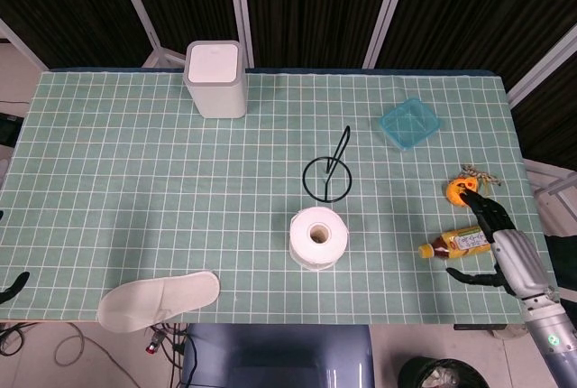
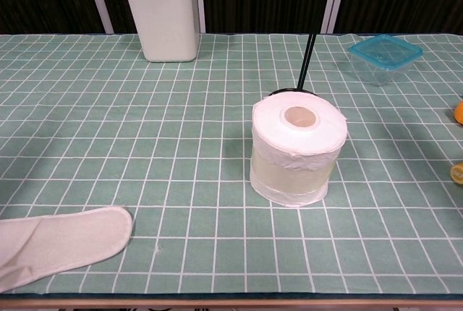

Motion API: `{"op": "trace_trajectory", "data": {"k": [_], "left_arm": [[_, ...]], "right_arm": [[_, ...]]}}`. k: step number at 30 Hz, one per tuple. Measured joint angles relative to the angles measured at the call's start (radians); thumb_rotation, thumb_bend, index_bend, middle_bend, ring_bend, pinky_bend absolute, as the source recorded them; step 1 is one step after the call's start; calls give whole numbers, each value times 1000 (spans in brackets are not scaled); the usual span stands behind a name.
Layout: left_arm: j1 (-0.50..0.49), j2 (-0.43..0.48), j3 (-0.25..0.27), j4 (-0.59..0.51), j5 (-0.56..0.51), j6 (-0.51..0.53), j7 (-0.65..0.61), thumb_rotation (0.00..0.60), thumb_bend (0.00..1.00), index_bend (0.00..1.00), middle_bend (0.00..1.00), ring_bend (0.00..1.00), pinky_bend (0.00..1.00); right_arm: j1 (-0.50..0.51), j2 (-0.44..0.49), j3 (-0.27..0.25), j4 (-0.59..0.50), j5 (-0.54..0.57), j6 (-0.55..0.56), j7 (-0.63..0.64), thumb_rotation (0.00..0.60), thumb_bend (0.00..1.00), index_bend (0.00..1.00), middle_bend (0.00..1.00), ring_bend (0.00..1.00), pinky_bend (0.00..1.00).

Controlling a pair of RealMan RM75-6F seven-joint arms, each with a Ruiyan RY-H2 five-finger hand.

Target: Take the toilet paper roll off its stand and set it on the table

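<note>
The white toilet paper roll (image 1: 317, 235) stands upright on the green checked table (image 1: 162, 189), just in front of the black wire stand (image 1: 328, 172). In the chest view the roll (image 2: 296, 150) stands free, with the stand's rod (image 2: 307, 58) rising behind it. My right hand (image 1: 498, 244) is at the table's right front edge, far from the roll, its fingers spread and holding nothing, over the orange-capped bottle (image 1: 462, 242). The chest view does not show this hand. At the far left edge only a dark tip of my left hand (image 1: 13, 285) shows.
A white lidded bin (image 1: 215, 78) stands at the back left, a teal container (image 1: 408, 123) at the back right. An orange pumpkin toy (image 1: 462, 190) lies near the right edge. A white slipper (image 1: 158, 299) lies at the front left.
</note>
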Motion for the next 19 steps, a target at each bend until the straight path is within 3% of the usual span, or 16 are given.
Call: {"op": "trace_trajectory", "data": {"k": [7, 10, 19], "left_arm": [[-7, -4, 5, 3, 7, -14, 14, 600, 176, 47, 0, 0, 13], [-10, -8, 6, 7, 8, -20, 19, 600, 176, 47, 0, 0, 13], [-20, -19, 4, 35, 24, -20, 14, 600, 176, 47, 0, 0, 13]], "right_arm": [[-96, -122, -44, 141, -73, 259, -368, 600, 0, 0, 0, 0, 0], [-115, -164, -55, 184, -79, 288, -463, 600, 0, 0, 0, 0, 0], [-115, -208, -67, 204, -59, 312, -510, 600, 0, 0, 0, 0, 0]]}}
